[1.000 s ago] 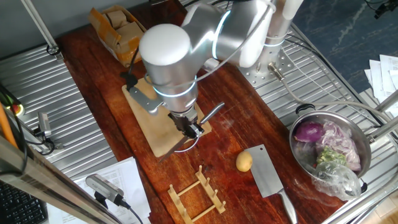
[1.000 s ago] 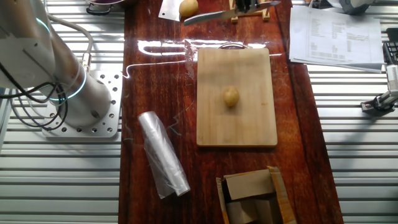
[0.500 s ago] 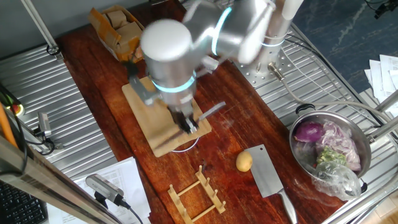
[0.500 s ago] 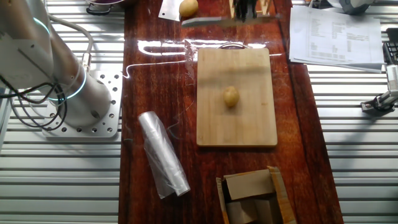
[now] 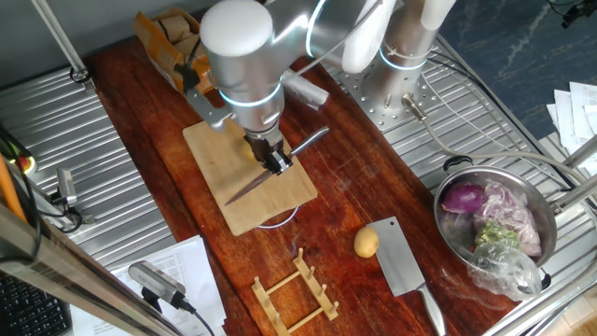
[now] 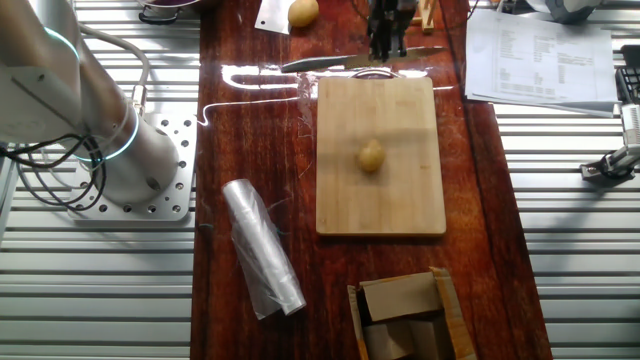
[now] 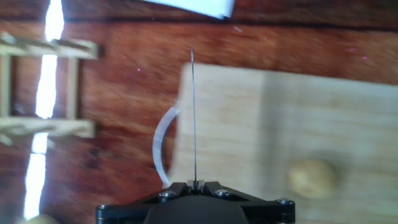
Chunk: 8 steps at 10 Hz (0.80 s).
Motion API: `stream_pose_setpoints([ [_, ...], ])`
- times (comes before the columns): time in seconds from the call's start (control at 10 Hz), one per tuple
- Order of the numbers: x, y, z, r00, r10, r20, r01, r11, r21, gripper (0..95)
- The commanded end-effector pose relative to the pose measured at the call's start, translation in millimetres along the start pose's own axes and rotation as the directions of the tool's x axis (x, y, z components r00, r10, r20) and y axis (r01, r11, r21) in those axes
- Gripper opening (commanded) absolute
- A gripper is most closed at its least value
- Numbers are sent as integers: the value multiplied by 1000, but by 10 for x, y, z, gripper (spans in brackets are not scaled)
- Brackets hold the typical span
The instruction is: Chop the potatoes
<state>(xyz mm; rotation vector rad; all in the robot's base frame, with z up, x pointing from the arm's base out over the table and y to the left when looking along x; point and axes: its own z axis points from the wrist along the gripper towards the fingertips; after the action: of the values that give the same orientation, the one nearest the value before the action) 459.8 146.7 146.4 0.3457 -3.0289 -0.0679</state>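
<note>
- The clear plastic roll [image 6: 262,250] lies on the dark red wooden tabletop [image 6: 250,130], left of the board in the other fixed view, well apart from my work. It plays no part in cutting, so I judge it simply parked there.
- The pale rectangular bamboo cutting board [image 6: 380,155] is the cutting surface, and the small yellow-tan whole potato [image 6: 371,155] sits alone near its middle, uncut. In the hand view that potato [image 7: 314,177] shows to the right of my blade.
- My gripper [image 5: 275,161] is clamped tight on the blade of the slim steel knife [image 5: 270,168], just beside the handle. I hold it firmly so the blade will not twist when it meets the potato.
- In the hand view the knife [image 7: 193,118] appears as a thin line, edge-on, running over the board's far-left edge. I judge this edge-down hold readies a straight chop, but the blade has not yet reached the potato, which lies to one side.
- The slatted wooden rack [image 5: 297,289] stands empty on the near part of the table; it looks like the knife's holder.
- A second yellow-tan potato [image 5: 366,243] waits on the tabletop, touching or just beside the broad steel cleaver [image 5: 406,266], off the board, probably next in line.
- On the right, the round steel bowl [image 5: 448,194] holds a purple-red onion [image 5: 464,198] and scraps, kept away from the cutting.
</note>
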Motion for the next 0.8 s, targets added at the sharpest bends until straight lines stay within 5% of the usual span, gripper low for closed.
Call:
stream_pose_setpoints([
  [0.1,27,-1,-9,997,74,30,-75,997,10,0],
  [0.3,57,-123,-1,998,57,22,-57,998,18,0],
  [0.4,172,-465,23,1000,12,17,-13,1000,17,0],
  [0.6,318,-781,67,1000,-18,16,18,1000,17,0],
  [0.8,398,-892,42,999,-34,16,34,999,14,0],
])
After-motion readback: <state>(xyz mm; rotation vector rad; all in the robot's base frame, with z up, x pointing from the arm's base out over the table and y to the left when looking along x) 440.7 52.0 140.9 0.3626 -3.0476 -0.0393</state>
